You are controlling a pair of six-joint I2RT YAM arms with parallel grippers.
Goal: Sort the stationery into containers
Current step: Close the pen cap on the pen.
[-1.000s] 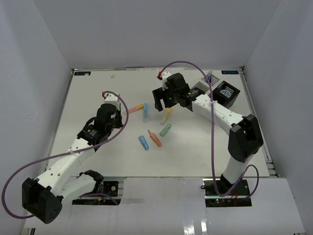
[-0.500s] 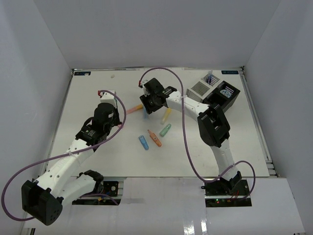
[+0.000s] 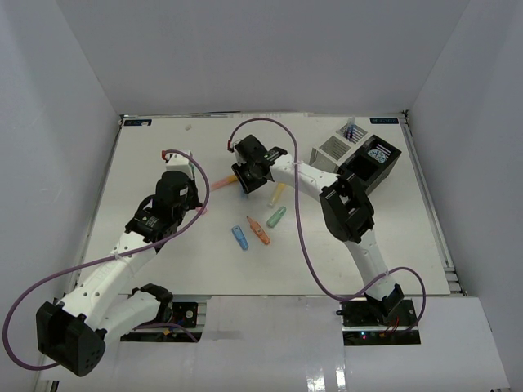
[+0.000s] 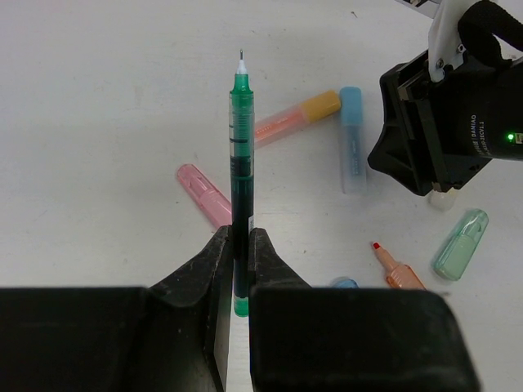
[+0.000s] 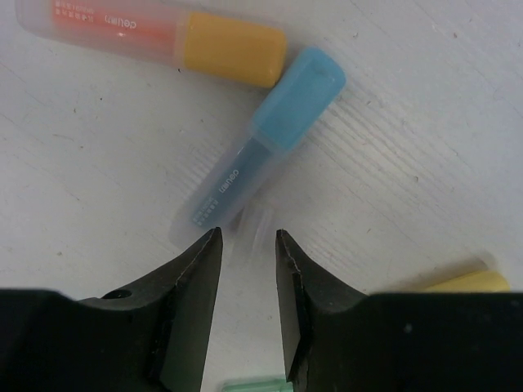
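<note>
My left gripper (image 4: 239,234) is shut on a thin green pen (image 4: 240,155) that sticks out straight ahead of the fingers, above the table. A pink marker (image 4: 204,194) lies just beyond the tips. My right gripper (image 5: 248,234) hangs low over the table, open by a narrow gap with nothing between the jaws. Its tips sit just short of the end of a blue marker (image 5: 261,155). A pink marker with an orange cap (image 5: 155,37) lies beyond it. The white container (image 3: 333,149) and the black container (image 3: 374,159) stand at the back right.
Loose on the table lie a yellow marker (image 3: 279,193), a green marker (image 3: 276,216), an orange marker (image 3: 259,231) and another blue marker (image 3: 239,238). White walls enclose the table. The two grippers (image 3: 189,208) (image 3: 248,181) are close together at centre left.
The right arm swung left from the table's middle to the blue marker and its jaws narrowed. The left arm with the pen barely moved.
</note>
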